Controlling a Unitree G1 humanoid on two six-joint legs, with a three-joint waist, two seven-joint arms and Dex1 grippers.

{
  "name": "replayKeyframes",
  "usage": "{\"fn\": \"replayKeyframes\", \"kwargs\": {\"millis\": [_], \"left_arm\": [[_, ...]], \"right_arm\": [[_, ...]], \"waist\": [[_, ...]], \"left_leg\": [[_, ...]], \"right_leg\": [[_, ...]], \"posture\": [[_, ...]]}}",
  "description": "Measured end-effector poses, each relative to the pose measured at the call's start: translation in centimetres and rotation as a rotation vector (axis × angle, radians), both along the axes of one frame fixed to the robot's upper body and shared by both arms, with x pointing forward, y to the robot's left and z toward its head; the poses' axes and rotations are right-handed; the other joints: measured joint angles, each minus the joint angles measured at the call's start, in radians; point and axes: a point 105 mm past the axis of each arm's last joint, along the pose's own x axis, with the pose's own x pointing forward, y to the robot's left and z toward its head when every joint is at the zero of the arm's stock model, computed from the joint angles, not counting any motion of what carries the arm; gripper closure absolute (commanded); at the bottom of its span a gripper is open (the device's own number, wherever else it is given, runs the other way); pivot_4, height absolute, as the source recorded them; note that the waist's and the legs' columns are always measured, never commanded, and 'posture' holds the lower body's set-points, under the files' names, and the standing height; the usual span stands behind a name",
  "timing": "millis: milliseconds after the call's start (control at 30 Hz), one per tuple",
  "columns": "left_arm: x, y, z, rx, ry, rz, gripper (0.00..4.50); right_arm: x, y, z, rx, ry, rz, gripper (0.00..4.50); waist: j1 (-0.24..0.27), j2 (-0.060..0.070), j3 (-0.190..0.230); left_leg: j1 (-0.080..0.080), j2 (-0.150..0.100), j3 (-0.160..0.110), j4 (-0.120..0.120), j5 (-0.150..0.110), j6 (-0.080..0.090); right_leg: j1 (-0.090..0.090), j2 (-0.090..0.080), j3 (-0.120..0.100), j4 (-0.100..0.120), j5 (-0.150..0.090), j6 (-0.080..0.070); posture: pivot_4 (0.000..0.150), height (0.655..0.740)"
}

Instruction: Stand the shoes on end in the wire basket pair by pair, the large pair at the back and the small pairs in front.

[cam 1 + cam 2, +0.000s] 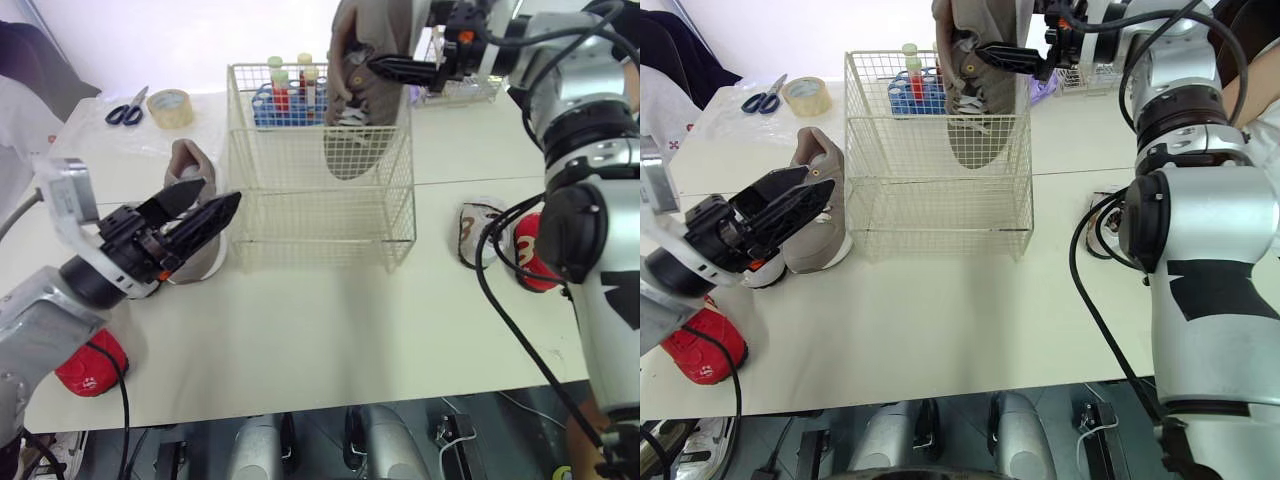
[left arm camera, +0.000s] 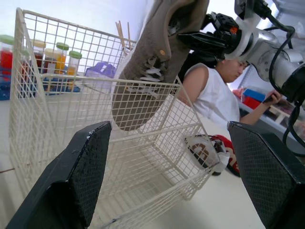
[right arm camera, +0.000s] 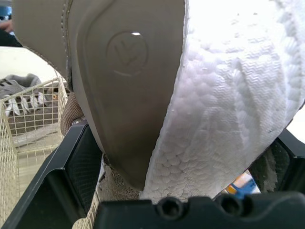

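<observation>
**Overhead, a taupe sneaker [image 1: 352, 120] hangs toe-first into the wire basket [image 1: 320, 215]**

The basket is a cream-coated box of thin square mesh, open at the top, and it stands mid-bench. The right pincer [image 1: 375, 66] clamps the suede-like sneaker at its heel end. Its pebbled white sole and smooth grey heel patch fill the space between the two black fingers in the right wrist view. The shoe points straight down at the basket's 1 o'clock corner. Its rounded toe and white laces show through the mesh, clear of the basket floor.

At the basket's 9 o'clock the matching sneaker [image 1: 820, 200] rests on the pale bench [image 1: 330, 330], just beside the wire wall. The left pincer [image 1: 205, 210] hovers near it with its textured fingers spread wide and empty.

A red small shoe [image 1: 90, 365] sits at 7 o'clock by the bench edge. At 3 o'clock a white printed small shoe [image 1: 478, 235] lies next to a second red shoe [image 1: 530, 255].

Behind the basket at 12 o'clock stands a blue rack of capped tubes [image 1: 285, 100]. At 10 o'clock lie a tape roll [image 1: 170, 107] and blue-handled scissors [image 1: 127, 108].
</observation>
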Motion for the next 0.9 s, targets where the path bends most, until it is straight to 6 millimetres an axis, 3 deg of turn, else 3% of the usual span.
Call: {"fn": "replayKeyframes", "kwargs": {"millis": [167,567,900], "left_arm": [[0.7,-0.3,-0.1,-0.003,0.004,-0.024,0.43],[1.8,-0.9,-0.5,-0.013,0.009,-0.045,0.43],[2.1,-1.3,-1.1,0.001,0.029,-0.048,0.43]], "right_arm": [[0.0,-0.9,-0.1,0.029,0.005,-0.011,0.11],[-0.2,0.1,-0.7,0.104,0.078,0.074,0.11],[-0.3,0.5,-1.6,0.001,0.036,0.081,0.11]], "waist": [[-0.004,0.0,0.0],[-0.007,0.0,0.0],[-0.005,0.0,0.0]], "left_leg": [[0.0,0.0,0.0,0.0,0.0,0.0],[0.001,0.001,0.0,0.0,0.0,-0.001],[0.001,0.001,0.0,0.0,0.0,-0.001]], "right_leg": [[0.0,0.001,0.0,0.001,0.0,0.0],[0.0,0.001,-0.001,0.001,0.0,0.0],[0.0,0.001,-0.001,0.001,0.0,0.0]], "posture": [[0.15,0.74],[0.15,0.74],[0.15,0.74]]}}
